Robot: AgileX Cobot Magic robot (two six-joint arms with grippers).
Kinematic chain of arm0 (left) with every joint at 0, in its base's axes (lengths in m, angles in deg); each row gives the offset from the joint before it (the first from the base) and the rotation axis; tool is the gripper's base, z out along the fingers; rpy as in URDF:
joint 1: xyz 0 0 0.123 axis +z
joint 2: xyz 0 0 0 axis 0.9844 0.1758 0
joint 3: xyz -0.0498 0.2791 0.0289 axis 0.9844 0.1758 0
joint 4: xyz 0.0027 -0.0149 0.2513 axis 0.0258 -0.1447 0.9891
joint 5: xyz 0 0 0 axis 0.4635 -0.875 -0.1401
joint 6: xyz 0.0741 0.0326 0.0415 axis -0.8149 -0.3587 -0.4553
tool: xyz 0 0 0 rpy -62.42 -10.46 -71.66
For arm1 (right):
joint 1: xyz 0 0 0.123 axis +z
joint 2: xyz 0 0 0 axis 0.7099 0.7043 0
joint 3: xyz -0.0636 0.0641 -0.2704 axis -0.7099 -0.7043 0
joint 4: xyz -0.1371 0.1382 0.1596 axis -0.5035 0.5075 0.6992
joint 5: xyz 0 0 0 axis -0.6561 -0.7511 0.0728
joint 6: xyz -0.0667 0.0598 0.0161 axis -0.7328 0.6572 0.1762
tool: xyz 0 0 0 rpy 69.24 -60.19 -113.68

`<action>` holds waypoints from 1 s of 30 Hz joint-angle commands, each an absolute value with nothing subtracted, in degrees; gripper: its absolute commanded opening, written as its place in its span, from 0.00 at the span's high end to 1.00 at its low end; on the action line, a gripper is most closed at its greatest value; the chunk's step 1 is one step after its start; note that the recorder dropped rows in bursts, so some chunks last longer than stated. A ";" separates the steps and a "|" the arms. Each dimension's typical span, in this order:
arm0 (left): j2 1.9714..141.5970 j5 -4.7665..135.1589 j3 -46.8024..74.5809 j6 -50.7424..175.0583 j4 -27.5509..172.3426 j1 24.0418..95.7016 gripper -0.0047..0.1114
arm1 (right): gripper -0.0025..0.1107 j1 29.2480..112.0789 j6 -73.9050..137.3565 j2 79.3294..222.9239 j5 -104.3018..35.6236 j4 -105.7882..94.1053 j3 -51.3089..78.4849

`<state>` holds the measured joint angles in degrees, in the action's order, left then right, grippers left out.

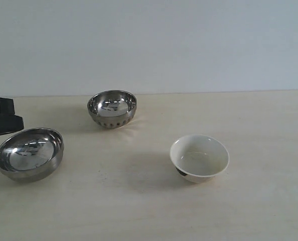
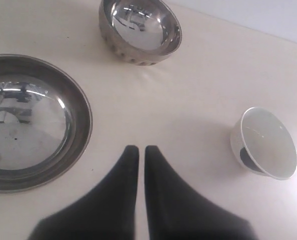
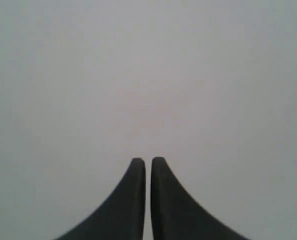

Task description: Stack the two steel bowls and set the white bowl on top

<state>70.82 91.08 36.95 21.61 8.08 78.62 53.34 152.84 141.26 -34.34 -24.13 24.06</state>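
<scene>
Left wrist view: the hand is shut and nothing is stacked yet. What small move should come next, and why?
Probably open the left hand and ease it toward the rim of the dimpled steel bowl. It is shut and empty, and that smaller bowl, the wide steel bowl and the white bowl all stand apart, so a first grasp is needed.

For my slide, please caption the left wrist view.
Shut left tool over the table; wide steel bowl, dimpled steel bowl and white bowl stand apart, unstacked.
</scene>
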 commanded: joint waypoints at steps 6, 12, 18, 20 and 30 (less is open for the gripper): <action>70.92 93.21 37.18 20.70 7.98 78.66 0.93 | 0.98 45.72 118.54 141.16 -17.99 -25.99 25.20; 70.92 93.06 37.18 20.70 7.98 78.66 0.93 | 0.98 48.21 99.99 140.92 -16.07 -67.27 30.00; 70.92 92.45 37.18 20.26 7.98 78.66 0.93 | 0.98 49.87 99.76 140.65 -20.40 -96.24 30.87; 70.92 91.58 37.18 20.26 7.98 78.66 0.93 | 0.98 49.87 99.76 140.62 -21.31 -96.63 30.87; 70.92 90.48 37.18 14.14 5.16 78.66 0.93 | 0.98 49.87 127.66 141.12 -15.24 -98.72 30.33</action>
